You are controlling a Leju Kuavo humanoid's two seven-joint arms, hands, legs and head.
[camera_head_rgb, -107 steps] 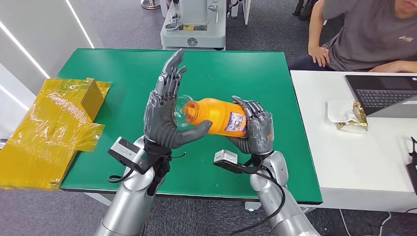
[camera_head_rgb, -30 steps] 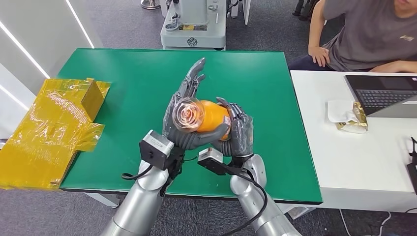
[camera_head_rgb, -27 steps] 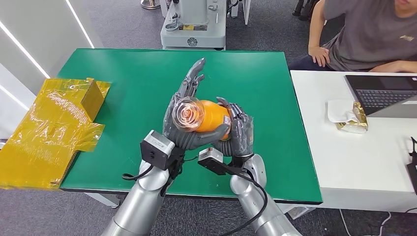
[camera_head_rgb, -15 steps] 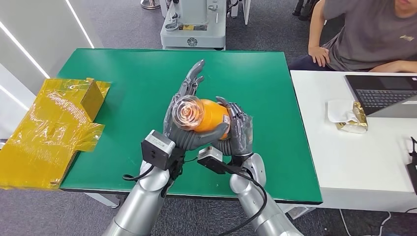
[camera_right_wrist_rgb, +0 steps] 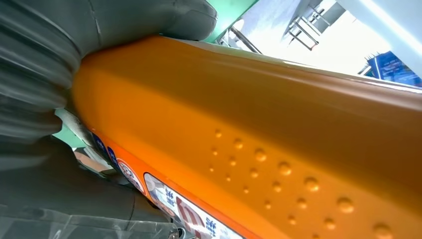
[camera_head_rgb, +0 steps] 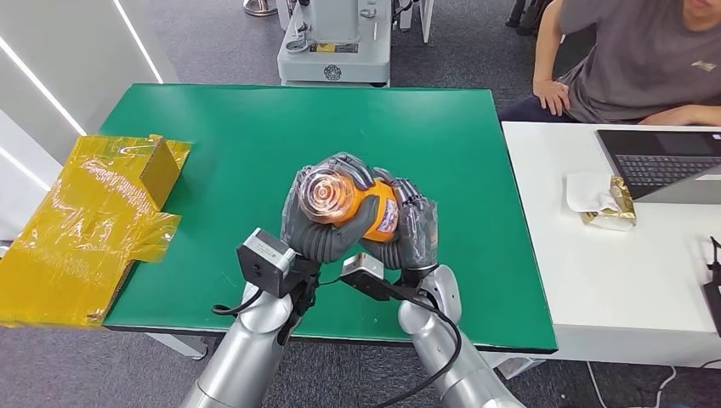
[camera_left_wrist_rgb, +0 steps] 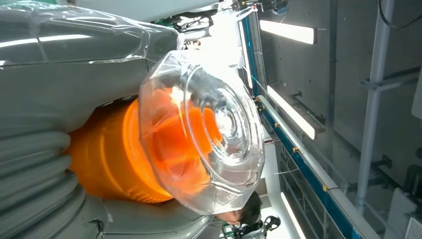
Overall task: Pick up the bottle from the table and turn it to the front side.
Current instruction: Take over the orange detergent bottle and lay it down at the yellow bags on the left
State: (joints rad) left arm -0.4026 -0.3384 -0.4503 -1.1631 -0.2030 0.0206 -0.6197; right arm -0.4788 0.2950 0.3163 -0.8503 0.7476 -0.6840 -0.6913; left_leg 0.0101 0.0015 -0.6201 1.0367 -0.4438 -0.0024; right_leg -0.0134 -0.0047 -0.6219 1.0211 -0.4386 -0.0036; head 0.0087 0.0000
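Bottle, orange with a clear cap facing our head camera, sits lifted above the green table. We clasp it with both hands: our left hand wraps the cap end, our right hand grips the labelled body.

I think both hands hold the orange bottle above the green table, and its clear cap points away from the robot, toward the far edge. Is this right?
Not quite. Both hands, left and right, do hold the orange bottle above the green table, but the head view shows its clear cap facing the robot's camera.
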